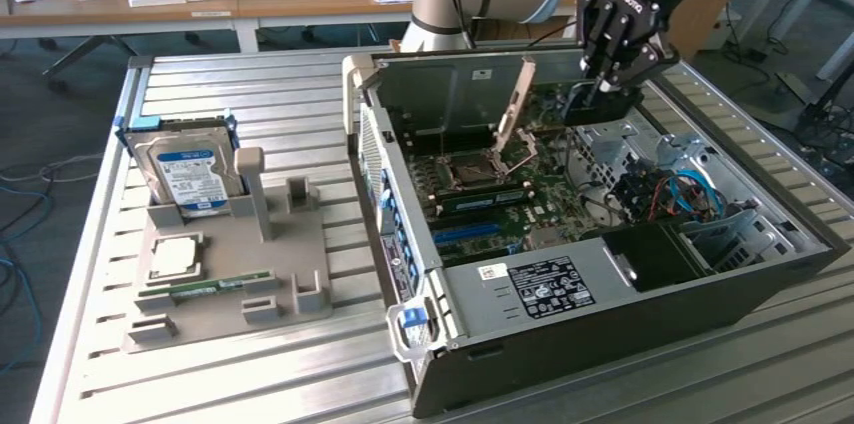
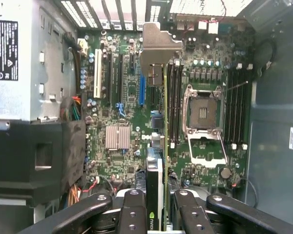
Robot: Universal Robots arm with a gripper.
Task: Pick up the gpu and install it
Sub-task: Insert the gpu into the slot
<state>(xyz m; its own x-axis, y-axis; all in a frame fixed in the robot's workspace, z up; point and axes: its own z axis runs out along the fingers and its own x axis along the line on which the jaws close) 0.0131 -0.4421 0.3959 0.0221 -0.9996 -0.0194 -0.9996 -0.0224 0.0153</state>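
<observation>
Above the motherboard [image 2: 122, 136], the pincer [image 2: 158, 201] is clamped on the gpu [image 2: 158, 46]. A tilted or offset card could jam against neighbouring components instead of seating.

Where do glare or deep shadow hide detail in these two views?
Exterior view: daylight glares off the ribbed table at the exterior view's left. Wrist view: the rear vent slots blow out white, the black shroud sinks into shadow, and the gpu bracket is evenly lit.
</observation>
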